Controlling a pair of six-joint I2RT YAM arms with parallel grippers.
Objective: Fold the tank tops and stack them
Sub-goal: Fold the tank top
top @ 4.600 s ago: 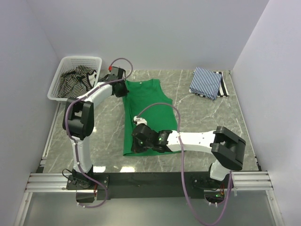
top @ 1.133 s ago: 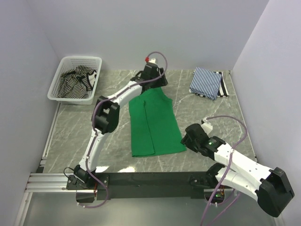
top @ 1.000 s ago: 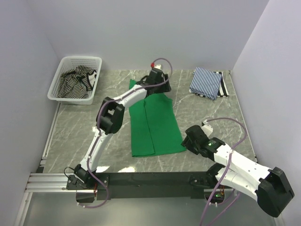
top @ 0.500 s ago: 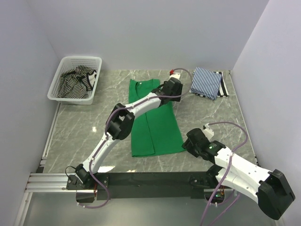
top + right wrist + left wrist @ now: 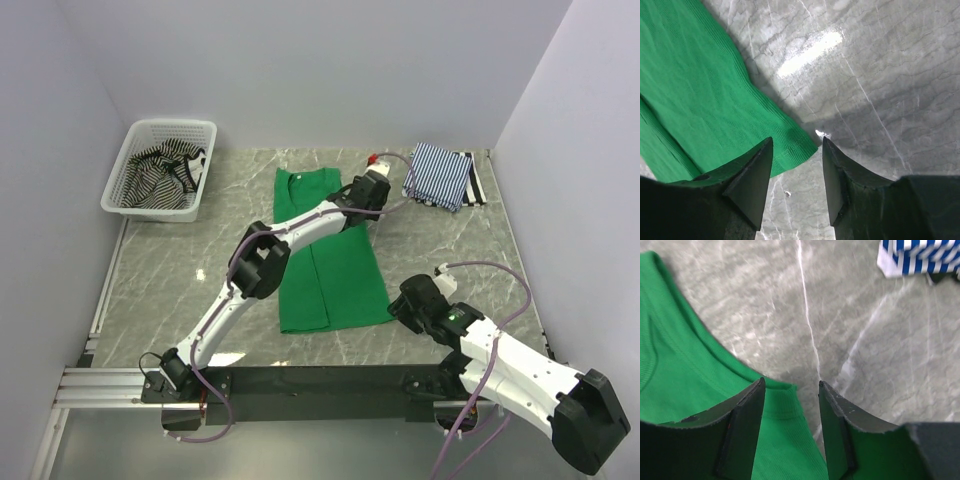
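Note:
The bright green tank top [image 5: 340, 270] lies flat mid-table, its left side folded over onto itself. My left gripper [image 5: 366, 196] is at the top's right underarm corner. In the left wrist view it [image 5: 791, 385] is open, with the underarm corner [image 5: 782, 397] between its fingers. My right gripper [image 5: 398, 308] is at the near right hem corner. It [image 5: 797, 142] is open in the right wrist view, straddling that corner [image 5: 799, 146]. A folded blue-and-white striped tank top [image 5: 436, 174] lies at the back right. A black-and-white striped tank top [image 5: 160, 172] sits crumpled in the basket.
The white mesh basket [image 5: 170, 128] stands at the back left. A black-and-white striped edge [image 5: 476, 183] pokes out under the folded blue one. White walls close in the table on three sides. The blue folded top [image 5: 920, 255] shows just beyond the left gripper.
The green top's left side got folded over. My left gripper swung from the left shoulder to the right underarm corner, jaws now open. My right gripper moved from the left hem to the right hem corner.

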